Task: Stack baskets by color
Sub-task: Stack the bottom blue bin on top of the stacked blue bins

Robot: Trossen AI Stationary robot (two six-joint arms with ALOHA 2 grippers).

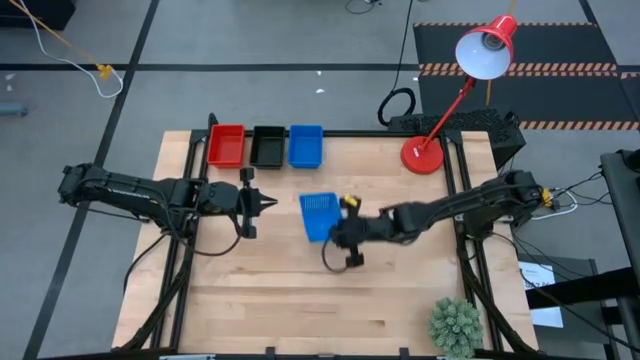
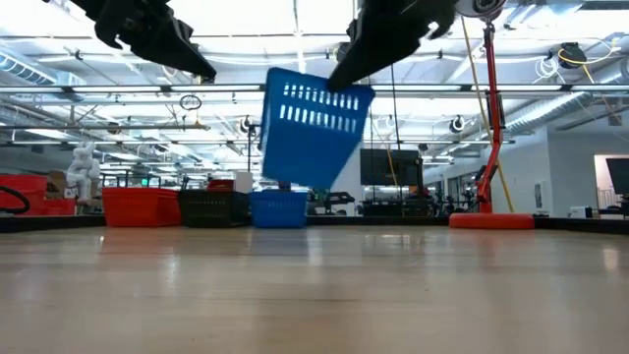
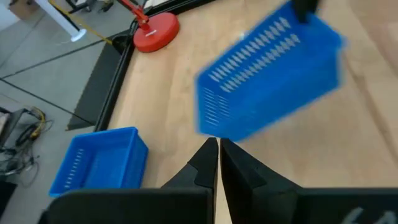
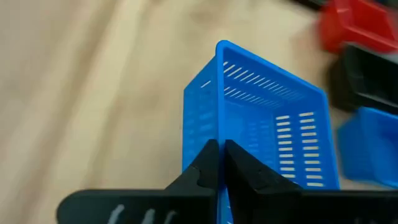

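Three baskets stand in a row at the table's far edge: red [image 1: 226, 145], black [image 1: 267, 146] and blue [image 1: 305, 146]. A second blue basket [image 1: 318, 215] hangs over the middle of the table, tilted and off the wood in the low view [image 2: 314, 128]. My right gripper [image 4: 222, 152] is shut on it, coming in from the right [image 1: 338, 232]. My left gripper [image 1: 272, 203] waits to the left of the lifted basket, shut and with nothing in it [image 3: 219, 149]. My right gripper pinches the rim of one side wall [image 4: 219, 121] of the lifted blue basket, one finger inside the basket and one on the slotted outer face. It comes from the table's right, slanting down. The basket hangs tilted below the fingers, clear of the table.
A red desk lamp stands with its round base [image 1: 423, 156] at the far right and its head [image 1: 487, 50] out over the floor. A green plant [image 1: 455, 325] sits at the near right corner. Bare wood [image 1: 300, 300] spreads across the table's near half.
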